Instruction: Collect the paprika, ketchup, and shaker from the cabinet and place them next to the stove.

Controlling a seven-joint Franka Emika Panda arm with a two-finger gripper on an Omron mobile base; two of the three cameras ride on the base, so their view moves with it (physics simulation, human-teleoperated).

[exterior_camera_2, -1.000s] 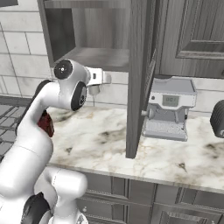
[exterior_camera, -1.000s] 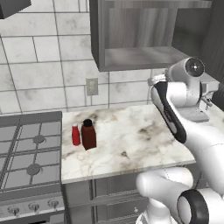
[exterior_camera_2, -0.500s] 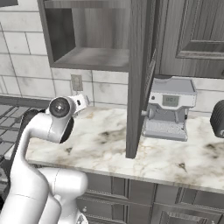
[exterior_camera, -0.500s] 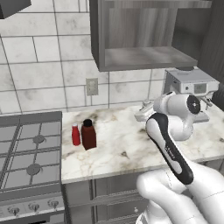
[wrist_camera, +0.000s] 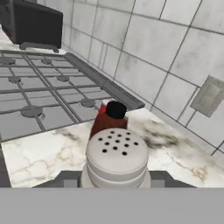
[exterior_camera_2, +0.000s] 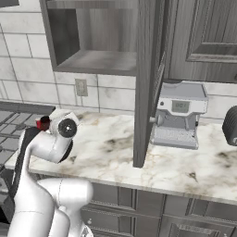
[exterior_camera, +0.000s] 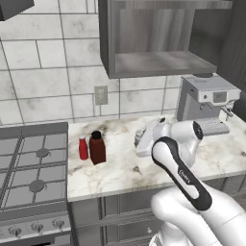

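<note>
The gripper [wrist_camera: 114,181] is closed on the shaker [wrist_camera: 117,158], with one dark finger on each side of it. The shaker stands straight up between them, and its round pale top has little holes in it. From the left side the shaker [exterior_camera: 140,138] shows as a small grey thing at the tip of the white arm [exterior_camera: 175,163], low over the counter [exterior_camera: 120,168]. The paprika [exterior_camera: 97,148] and the ketchup [exterior_camera: 83,148] stand on the counter, close together, right beside the stove [exterior_camera: 31,173]. The ketchup is the one nearer the stove. Both bottles stand upright. The shaker is to the right of them, with bare counter in between. Looking along the hand, the paprika [wrist_camera: 109,121] is just past the shaker, and a bit of red peeks out behind it. The stove [wrist_camera: 48,94] lies beyond with its grey grates. The cabinet [exterior_camera: 153,43] hangs on the tiled wall above the counter. A coffee machine [exterior_camera: 207,103] sits on the counter at the right.
</note>
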